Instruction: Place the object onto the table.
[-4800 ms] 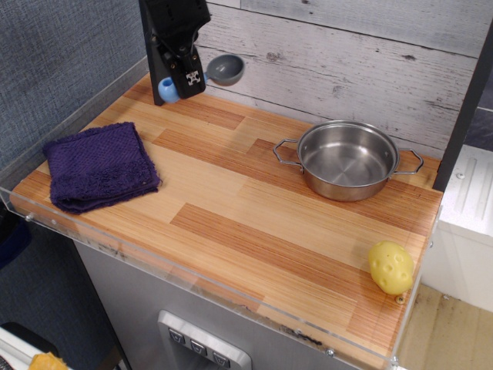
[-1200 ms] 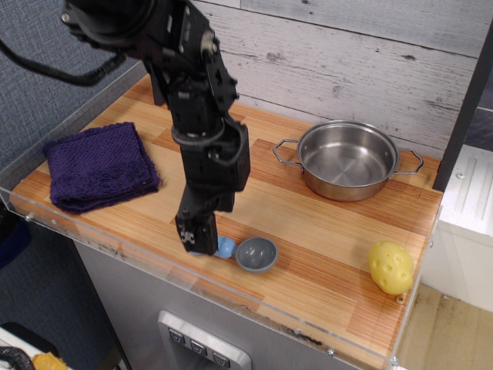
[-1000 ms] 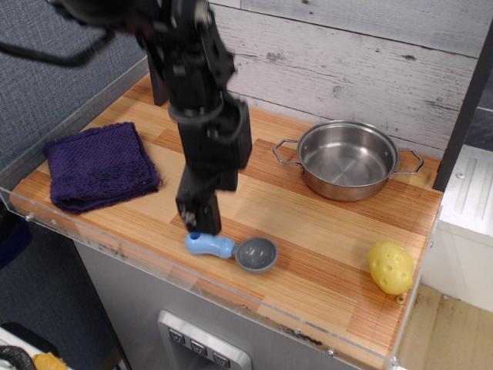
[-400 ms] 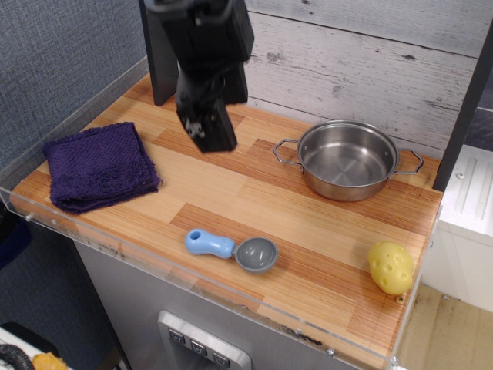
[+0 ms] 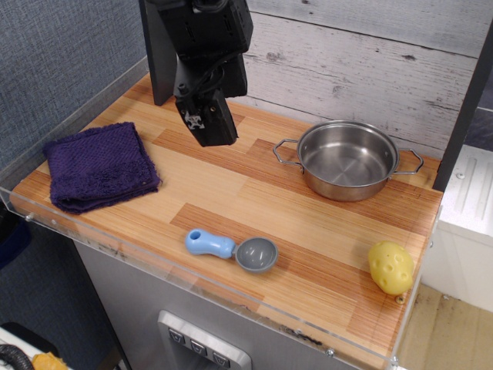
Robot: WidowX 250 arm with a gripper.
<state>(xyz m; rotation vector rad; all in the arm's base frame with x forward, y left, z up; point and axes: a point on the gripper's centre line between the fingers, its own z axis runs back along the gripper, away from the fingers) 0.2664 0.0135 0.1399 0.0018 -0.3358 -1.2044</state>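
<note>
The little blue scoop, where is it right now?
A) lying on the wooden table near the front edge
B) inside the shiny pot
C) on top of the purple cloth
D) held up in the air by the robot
A: the scoop lies flat on the table near its front rim, apart from the pot, the purple cloth and the raised gripper, which holds nothing.

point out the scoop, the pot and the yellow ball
scoop [image 5: 230,250], main camera view, where handle meets bowl
pot [image 5: 348,160], main camera view, inside bottom
yellow ball [image 5: 390,267], main camera view, middle of its dimpled surface
</note>
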